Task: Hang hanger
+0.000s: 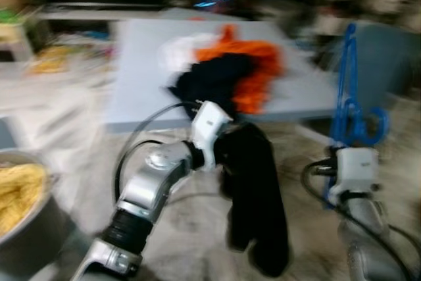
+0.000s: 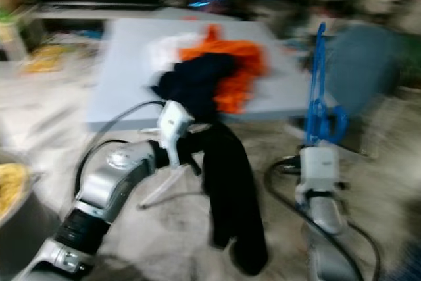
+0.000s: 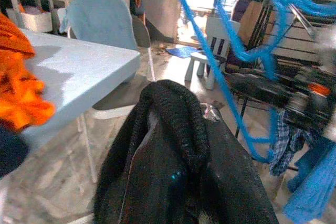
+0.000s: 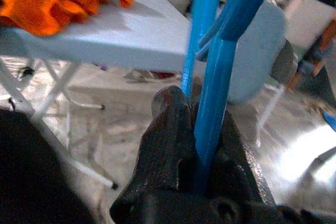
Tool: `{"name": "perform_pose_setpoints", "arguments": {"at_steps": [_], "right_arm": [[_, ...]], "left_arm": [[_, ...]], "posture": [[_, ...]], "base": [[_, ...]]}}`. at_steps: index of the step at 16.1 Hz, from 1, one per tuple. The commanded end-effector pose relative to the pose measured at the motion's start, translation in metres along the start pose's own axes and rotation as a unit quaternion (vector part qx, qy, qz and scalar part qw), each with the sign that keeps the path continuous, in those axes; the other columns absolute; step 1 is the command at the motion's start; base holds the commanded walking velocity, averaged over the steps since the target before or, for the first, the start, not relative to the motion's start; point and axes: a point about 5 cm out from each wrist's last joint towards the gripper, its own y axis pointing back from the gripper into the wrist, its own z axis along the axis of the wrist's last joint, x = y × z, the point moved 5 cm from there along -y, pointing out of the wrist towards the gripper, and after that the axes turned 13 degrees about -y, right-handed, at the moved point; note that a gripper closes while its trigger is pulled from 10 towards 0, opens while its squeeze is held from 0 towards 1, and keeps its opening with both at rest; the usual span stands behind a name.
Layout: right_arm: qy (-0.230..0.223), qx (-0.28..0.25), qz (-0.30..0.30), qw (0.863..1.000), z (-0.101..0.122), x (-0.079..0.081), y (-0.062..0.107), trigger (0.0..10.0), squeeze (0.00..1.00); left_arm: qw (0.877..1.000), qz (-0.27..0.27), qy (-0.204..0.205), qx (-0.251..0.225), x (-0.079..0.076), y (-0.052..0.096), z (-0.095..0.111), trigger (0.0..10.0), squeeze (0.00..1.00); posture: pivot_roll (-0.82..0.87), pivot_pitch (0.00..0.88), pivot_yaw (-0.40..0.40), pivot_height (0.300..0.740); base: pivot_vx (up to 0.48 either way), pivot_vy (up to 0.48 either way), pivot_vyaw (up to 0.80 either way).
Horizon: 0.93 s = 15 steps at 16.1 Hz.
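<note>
While the head views are being blurred by camera motion, the right gripper [image 4: 202,145] is being seen clamped on the blue hanger [image 1: 348,106], with its 2 black fingers [image 4: 168,129] pressed together around 1 of the hanger's blue rods. The hanger is being held upright above the right gripper, so that its long axis is running roughly vertically, up and away from the wrist. Which end is the hook cannot be told through the blur.

The left gripper [image 1: 227,143] is holding a black garment [image 1: 253,195], which is draping over it and hanging down toward the floor. Its fingers are being hidden by the cloth, so whether they are apart or together cannot be told.

Between the 2 arms, the garment is hanging to the left of the hanger, with a gap between them. In the left wrist view, the hanger's blue wire is being seen just beyond the garment.

Behind both grippers, a grey table [image 1: 131,83] is carrying a pile of orange, black and white clothes [image 1: 230,74]. A blue chair [image 1: 388,57] is standing behind the hanger.

As a judgement, the hanger is already in hand, and the right arm is the arm by which it would be hung. A rack with rails is being seen at the right of the left wrist view.
</note>
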Motion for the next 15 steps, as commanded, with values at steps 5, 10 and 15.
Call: {"name": "perform_pose_setpoints", "arguments": {"at_steps": [5,10,15], "right_arm": [[-0.001,-0.015,0.009,1.0,0.0091,0.0041,-0.0034,10.0,0.0],[0.001,-0.013,0.012,1.0,0.0095,0.0032,-0.0032,10.0,0.0],[0.0,-0.008,0.011,1.0,0.0061,0.004,-0.0019,10.0,0.0]], "left_arm": [[0.999,0.02,0.027,-0.012,0.0097,-0.0052,0.0118,10.0,0.0],[0.998,0.02,0.067,-0.007,0.0073,-0.008,0.0086,10.0,0.0],[0.997,0.019,0.069,-0.008,0.0069,-0.0085,0.0086,10.0,0.0]], "posture": [[0.05,0.0,-0.075,0.74],[0.03,0.0,-0.084,0.74],[0.03,0.0,-0.087,0.74]], "base": [[0.0,0.146,0.0],[0.0,0.48,0.0],[0.0,0.48,0.0]]}}
